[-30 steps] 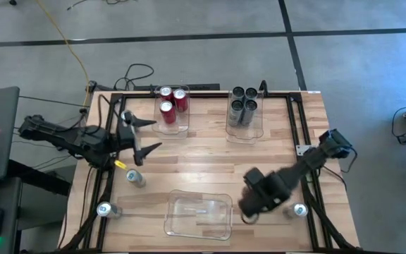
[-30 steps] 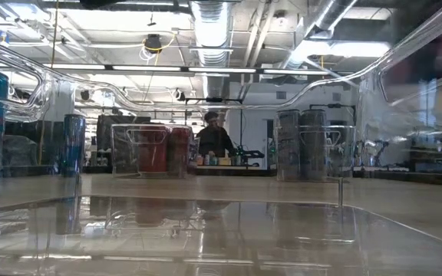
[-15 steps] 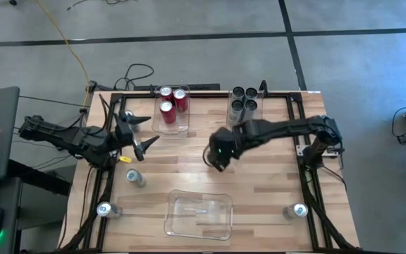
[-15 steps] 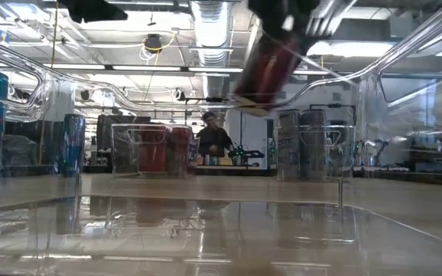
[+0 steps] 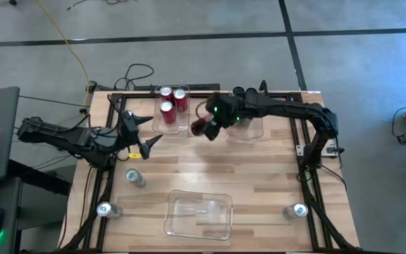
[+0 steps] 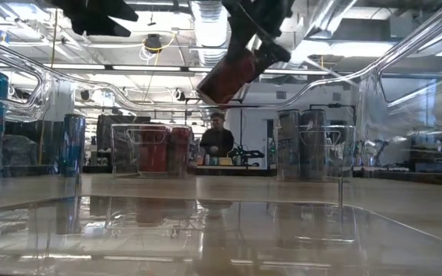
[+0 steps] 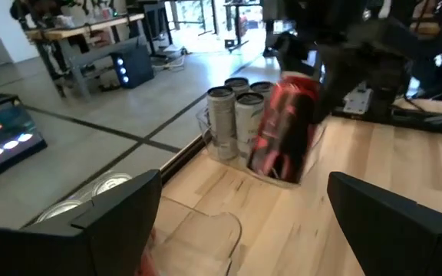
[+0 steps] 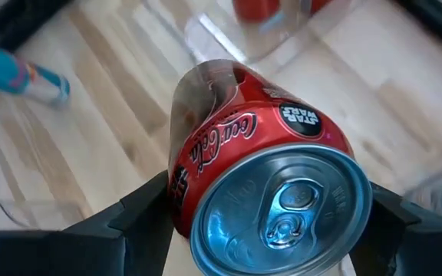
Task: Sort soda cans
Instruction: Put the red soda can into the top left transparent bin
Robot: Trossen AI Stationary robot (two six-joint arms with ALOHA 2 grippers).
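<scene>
Three clear bins [image 5: 197,214] on wood table [image 5: 273,169] | right gripper [image 5: 208,127] jaws clamp red can [image 5: 201,128] | left gripper [image 5: 141,132] jaws spread, empty

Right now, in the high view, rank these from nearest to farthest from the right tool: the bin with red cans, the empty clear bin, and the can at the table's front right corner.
The right tool holds a red can.
1. Bin with red cans, just to its left at the back.
2. Empty clear bin, front centre.
3. Front right corner can.
</scene>
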